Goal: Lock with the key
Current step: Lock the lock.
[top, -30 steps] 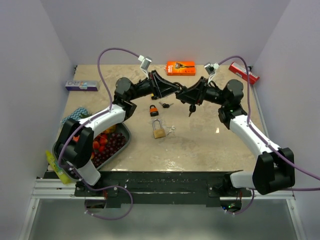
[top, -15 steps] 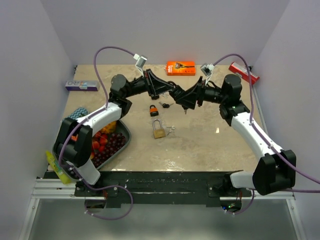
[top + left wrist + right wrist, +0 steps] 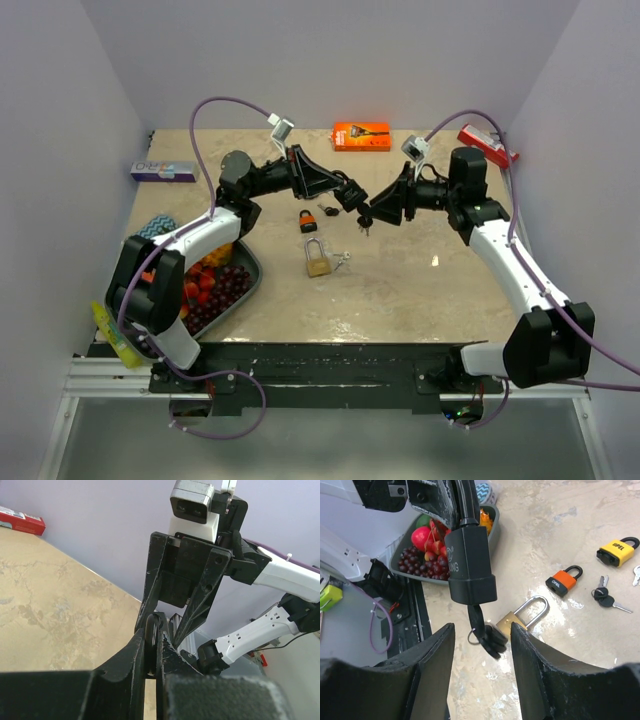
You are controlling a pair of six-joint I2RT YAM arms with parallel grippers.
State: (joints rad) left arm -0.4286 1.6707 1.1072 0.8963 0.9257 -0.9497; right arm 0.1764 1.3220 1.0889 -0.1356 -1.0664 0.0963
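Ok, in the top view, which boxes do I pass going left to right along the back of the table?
blue-and-white box → orange box → red box

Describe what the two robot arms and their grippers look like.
Both the left arm and the right arm have white shells on the long links and black joints. The left gripper and right gripper are black, with flat, wedge-shaped fingers. A purple cable loops over each arm, and a small grey camera sits on a white mount at each wrist.
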